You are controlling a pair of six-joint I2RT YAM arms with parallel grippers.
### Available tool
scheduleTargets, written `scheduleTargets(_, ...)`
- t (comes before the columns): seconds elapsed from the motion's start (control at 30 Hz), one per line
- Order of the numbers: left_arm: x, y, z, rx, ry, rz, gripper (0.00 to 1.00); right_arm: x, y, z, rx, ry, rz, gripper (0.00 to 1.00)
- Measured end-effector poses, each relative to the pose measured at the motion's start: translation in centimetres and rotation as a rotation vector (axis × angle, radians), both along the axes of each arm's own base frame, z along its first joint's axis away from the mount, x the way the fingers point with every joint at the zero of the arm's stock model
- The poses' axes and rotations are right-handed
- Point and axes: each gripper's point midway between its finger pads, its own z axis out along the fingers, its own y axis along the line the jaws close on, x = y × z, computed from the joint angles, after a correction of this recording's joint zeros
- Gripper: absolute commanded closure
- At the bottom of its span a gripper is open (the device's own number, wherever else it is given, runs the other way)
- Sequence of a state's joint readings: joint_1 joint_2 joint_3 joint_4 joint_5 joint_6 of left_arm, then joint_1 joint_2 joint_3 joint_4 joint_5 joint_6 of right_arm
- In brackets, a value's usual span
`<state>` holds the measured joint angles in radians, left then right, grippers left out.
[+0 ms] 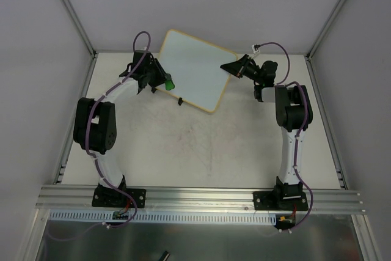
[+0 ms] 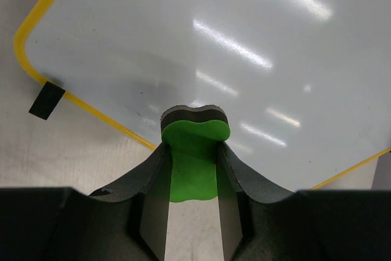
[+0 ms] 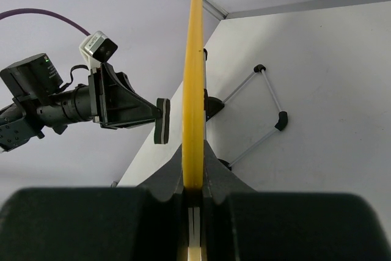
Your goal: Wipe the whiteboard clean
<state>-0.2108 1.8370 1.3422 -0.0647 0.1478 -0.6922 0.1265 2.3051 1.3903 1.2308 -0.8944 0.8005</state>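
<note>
The whiteboard (image 1: 194,65), white with a yellow frame, stands tilted at the back middle of the table. My right gripper (image 1: 231,67) is shut on its right edge; the frame (image 3: 194,84) runs edge-on between the jaws (image 3: 193,158). My left gripper (image 1: 162,81) is shut on a green eraser (image 1: 168,83) at the board's lower left edge. In the left wrist view the eraser (image 2: 194,145) sits between the fingers, dark felt face toward the board (image 2: 220,41). In the right wrist view the eraser (image 3: 162,120) stands a small gap off the board's face.
A black clip foot (image 1: 181,100) sits on the board's near edge, also seen in the left wrist view (image 2: 46,100). A thin wire stand with black ends (image 3: 264,103) shows behind the board. Grey walls and metal rails enclose the table (image 1: 201,145).
</note>
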Motion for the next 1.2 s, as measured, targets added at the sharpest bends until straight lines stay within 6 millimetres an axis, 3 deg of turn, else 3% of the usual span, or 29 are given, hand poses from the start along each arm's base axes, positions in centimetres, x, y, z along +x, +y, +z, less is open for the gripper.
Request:
scheduleTargets(0.5, 1.1, 0.9, -6.0, 0.147, 0.027, -0.053, 1.0, 0.0, 0.0, 0.0, -0.002, -0.004, -0.002, 1.0)
scheduleTargets(1.2, 4.4, 3.7, -4.6, 0.235, -0.098, 0.125, 1.0, 0.1, 0.0, 0.0, -0.007, -0.017, -0.005, 1.0)
